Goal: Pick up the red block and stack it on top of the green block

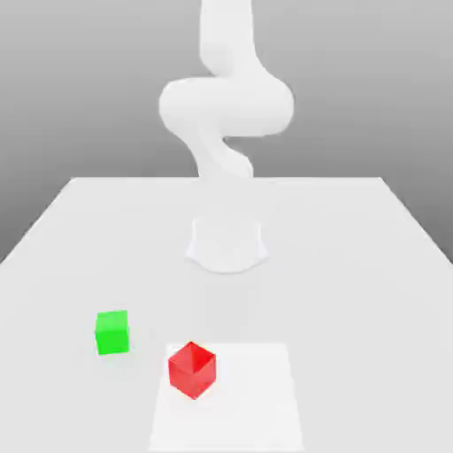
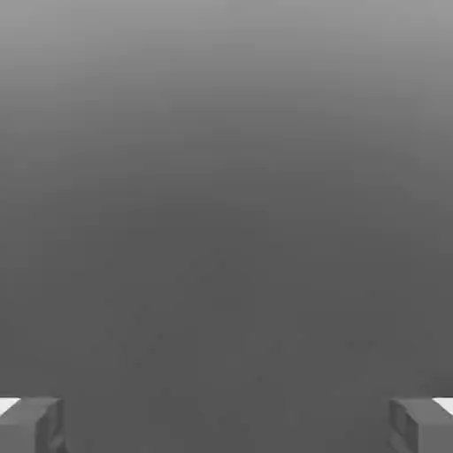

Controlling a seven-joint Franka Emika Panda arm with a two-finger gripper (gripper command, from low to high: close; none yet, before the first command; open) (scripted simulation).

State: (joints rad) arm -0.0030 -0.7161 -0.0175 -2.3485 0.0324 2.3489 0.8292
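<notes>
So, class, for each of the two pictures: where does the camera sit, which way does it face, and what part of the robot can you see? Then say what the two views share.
Exterior view: off the arm, raised, looking across the white table toward the arm; the green block and red block lie nearest the camera, apart.
Hand view: on the hand, looking out past the open gripper at plain grey; two fingertips show at the corners.
Shared: only the robot itself, no block.

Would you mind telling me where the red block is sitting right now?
In the exterior view, the red block sits on the white table near the front edge, just right of and slightly nearer than the green block, not touching it.
</notes>
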